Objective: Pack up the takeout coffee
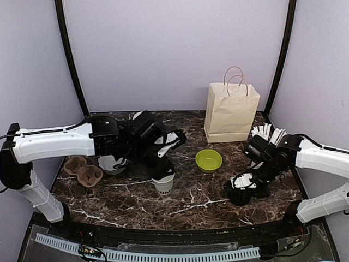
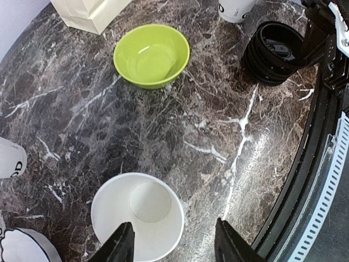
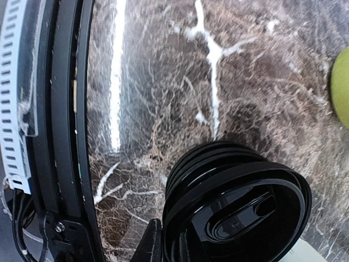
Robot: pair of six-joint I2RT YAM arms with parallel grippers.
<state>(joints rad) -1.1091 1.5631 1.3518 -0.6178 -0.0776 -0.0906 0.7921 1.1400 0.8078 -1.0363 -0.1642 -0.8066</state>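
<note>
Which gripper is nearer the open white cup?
Left. The left gripper hovers just above the cup, fingers spread; the right gripper is far off to the right, at the stack of black lids.

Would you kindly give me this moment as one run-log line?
left gripper: open, above lidless cup | right gripper: at black lid stack, grip unclear | paper bag: upright

Left pincer (image 1: 162, 164) hangs over a white cup (image 1: 164, 184) (lime bowl (image 1: 209, 160) just beside); paper bag (image 1: 231, 113) stands behind.
</note>
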